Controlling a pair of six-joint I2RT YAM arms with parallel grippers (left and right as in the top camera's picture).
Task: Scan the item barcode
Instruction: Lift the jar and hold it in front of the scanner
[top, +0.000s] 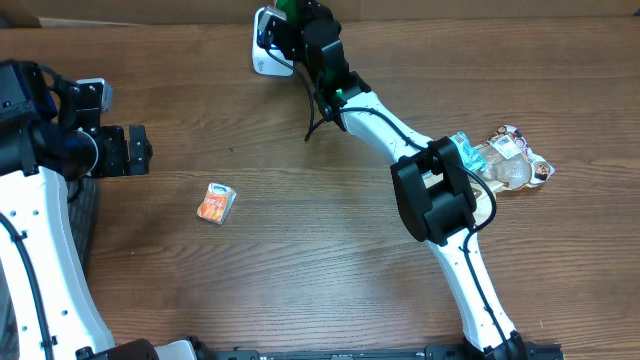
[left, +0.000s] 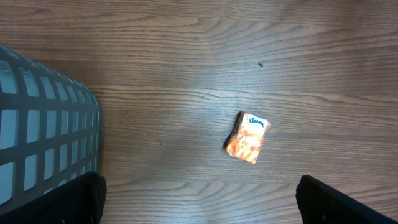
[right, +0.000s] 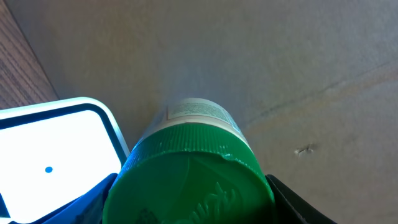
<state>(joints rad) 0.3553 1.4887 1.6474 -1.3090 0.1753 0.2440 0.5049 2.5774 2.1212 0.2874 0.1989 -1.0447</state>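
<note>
The item is a bottle with a green ribbed cap (right: 189, 183) and a pale label (right: 199, 111). My right gripper (right: 189, 208) is shut on it, one finger on each side of the cap. From overhead, the right gripper (top: 292, 25) holds the green item (top: 288, 8) at the table's far edge, right beside the white scanner (top: 262, 50). The scanner's lit white face (right: 50, 155) fills the lower left of the right wrist view. My left gripper (top: 135, 150) hangs open at the left side, with nothing between its fingers (left: 74, 199).
An orange tissue packet (top: 216, 203) (left: 247, 138) lies on the wood left of centre. A clear bag of goods (top: 510, 160) lies at the right. A dark mesh basket (left: 37, 137) stands at the left edge. A cardboard wall (right: 280, 56) runs behind the scanner.
</note>
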